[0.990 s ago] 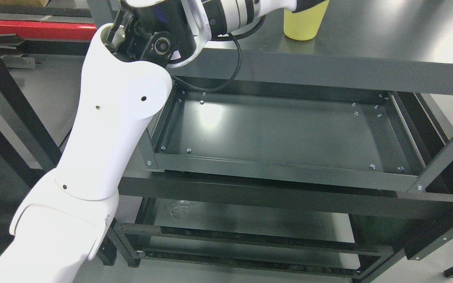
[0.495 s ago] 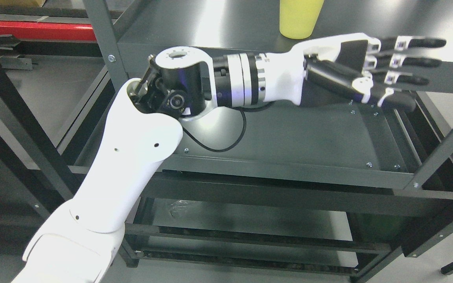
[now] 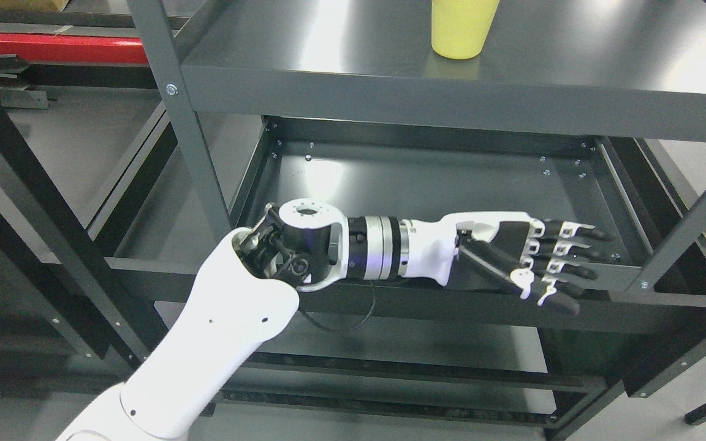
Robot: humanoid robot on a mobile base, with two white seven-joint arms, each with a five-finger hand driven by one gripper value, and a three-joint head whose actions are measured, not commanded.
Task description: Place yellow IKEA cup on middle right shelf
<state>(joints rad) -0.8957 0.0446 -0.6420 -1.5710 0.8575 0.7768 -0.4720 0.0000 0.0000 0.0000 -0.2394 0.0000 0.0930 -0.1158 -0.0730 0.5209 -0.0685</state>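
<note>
Yellow cup (image 3: 460,27) seen upright on upper shelf (image 3: 353,67), near its front edge, top cut off by frame. Left hand (image 3: 521,260) held well below cup, before tray shelf (image 3: 426,196); fingers (image 3: 573,250) stretched flat, nothing grasped.

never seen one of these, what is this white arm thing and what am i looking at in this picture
It is a humanoid robot, seen from a camera on its own head looking down at a dark metal rack. The white arm coming in from the lower left is its left arm, ending in the left hand with black fingers stretched out flat and holding nothing. The hand hovers at the front edge of the lower shelf. A yellow cup stands upright on the shelf above, untouched by the hand. The right arm is out of view.
</note>
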